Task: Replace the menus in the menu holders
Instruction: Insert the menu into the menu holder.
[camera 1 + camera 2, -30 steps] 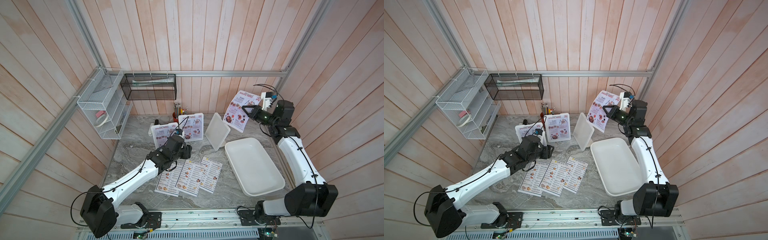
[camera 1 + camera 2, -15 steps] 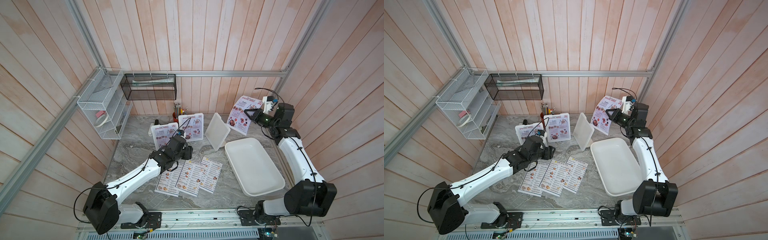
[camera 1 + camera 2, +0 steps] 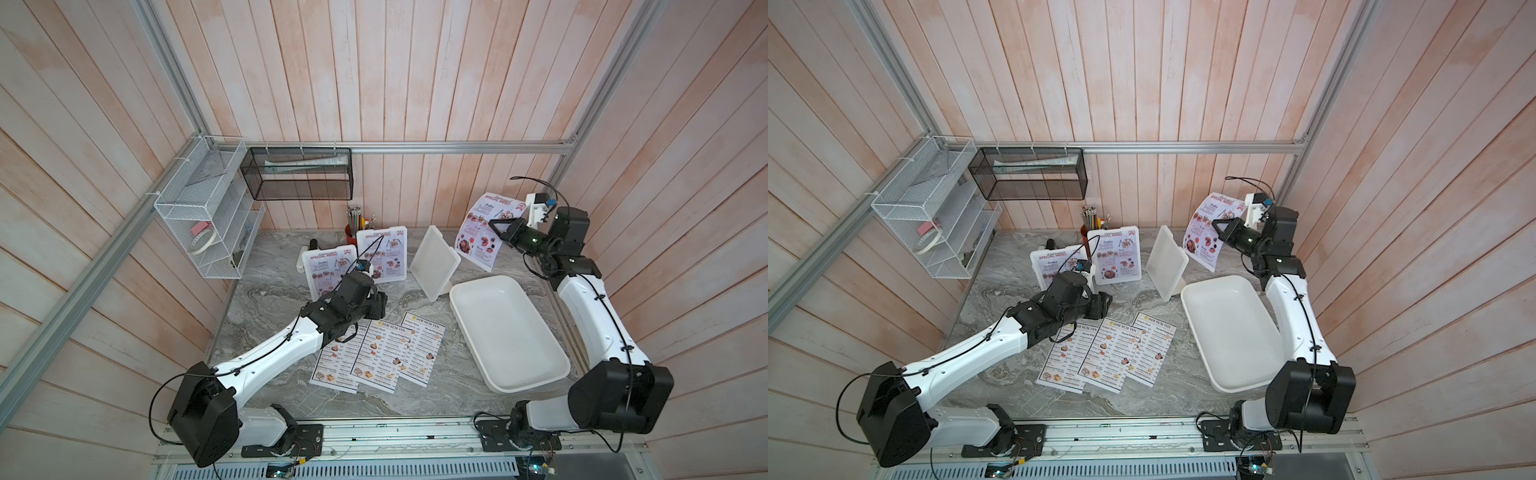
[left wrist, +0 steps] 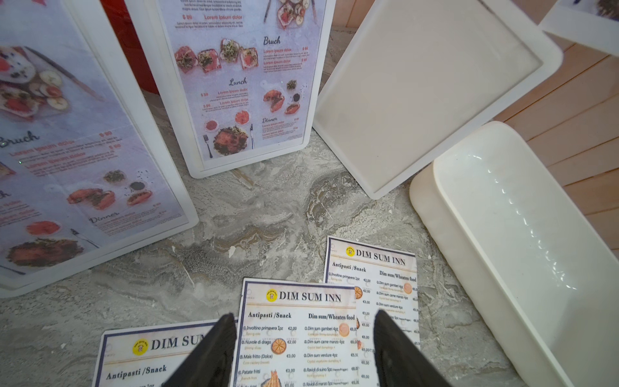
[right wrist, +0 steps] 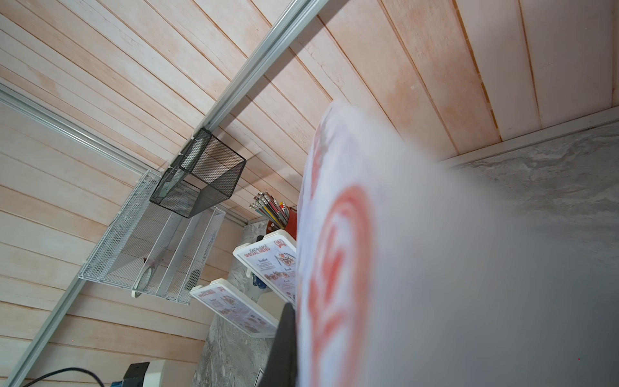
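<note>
So the right hand (image 3: 494,226) is clamped on a lilac SPECIAL MENU sheet (image 3: 476,239), held up off the desk (image 3: 282,291) near the empty holder (image 3: 434,262). Meanwhile the left hand (image 4: 303,316) hovers, spread apart, over the three DIM SUM INN sheets (image 3: 380,353) lying flat.

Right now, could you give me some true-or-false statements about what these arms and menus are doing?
1. The right claw pinches a Special Menu sheet in the air. True.
2. All three holders contain menus. False: the blank holder is empty.
3. Three Dim Sum Inn menus lie flat on the table. True.
4. The left claw grips a Dim Sum Inn menu. False: it is open above them, holding nothing.
</note>
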You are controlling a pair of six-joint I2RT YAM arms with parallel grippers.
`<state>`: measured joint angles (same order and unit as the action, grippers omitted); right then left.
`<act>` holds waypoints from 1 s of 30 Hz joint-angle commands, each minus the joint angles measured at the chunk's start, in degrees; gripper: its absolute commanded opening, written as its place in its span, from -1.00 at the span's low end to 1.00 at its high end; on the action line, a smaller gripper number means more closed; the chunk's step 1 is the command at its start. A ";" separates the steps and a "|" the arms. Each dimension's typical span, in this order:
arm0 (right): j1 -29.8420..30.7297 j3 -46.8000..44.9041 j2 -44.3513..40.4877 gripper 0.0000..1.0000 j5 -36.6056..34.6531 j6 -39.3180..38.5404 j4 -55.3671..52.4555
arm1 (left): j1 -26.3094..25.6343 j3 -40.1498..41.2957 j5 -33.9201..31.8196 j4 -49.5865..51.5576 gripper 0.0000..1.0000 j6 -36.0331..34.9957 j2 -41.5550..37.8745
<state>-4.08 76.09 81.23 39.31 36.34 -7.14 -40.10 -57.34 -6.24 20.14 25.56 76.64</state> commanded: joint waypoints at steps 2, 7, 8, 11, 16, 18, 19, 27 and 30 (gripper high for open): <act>-0.38 -0.25 -0.99 -1.00 1.63 -0.41 1.08 | -0.31 -1.86 0.09 -0.64 0.35 0.07 0.35; -0.41 0.89 -1.47 -1.00 1.87 -0.39 1.22 | -0.33 -1.88 0.09 -0.80 0.35 0.17 0.44; -0.40 1.22 -1.58 -1.00 1.85 -0.35 1.16 | -0.33 -1.88 0.09 -0.79 0.35 0.19 0.48; -0.41 1.91 -1.78 -1.00 1.91 -0.19 1.08 | -0.41 -2.01 0.13 -0.80 0.35 0.15 0.53; -0.39 1.34 -1.95 -1.00 2.02 -0.13 1.23 | -0.42 -2.12 0.09 -0.74 0.35 0.07 0.50; -0.36 1.09 -1.87 -1.00 2.14 -0.04 1.19 | -0.42 -2.25 0.09 -0.80 0.35 0.08 0.70; -0.38 0.99 -1.87 -1.00 2.26 -0.02 1.31 | -0.42 -2.19 0.09 -0.88 0.35 0.02 0.72; -0.39 1.42 -2.39 -1.00 2.49 0.31 1.68 | -0.59 -2.69 0.26 -0.98 0.35 -0.07 1.29; -0.41 1.45 -2.48 -1.00 2.56 0.49 1.82 | -0.60 -2.97 0.31 -0.97 0.35 -0.01 1.53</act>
<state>-4.12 76.14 80.09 40.84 36.42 -6.57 -40.32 -58.19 -6.22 20.14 25.56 77.62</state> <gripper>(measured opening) 0.043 0.673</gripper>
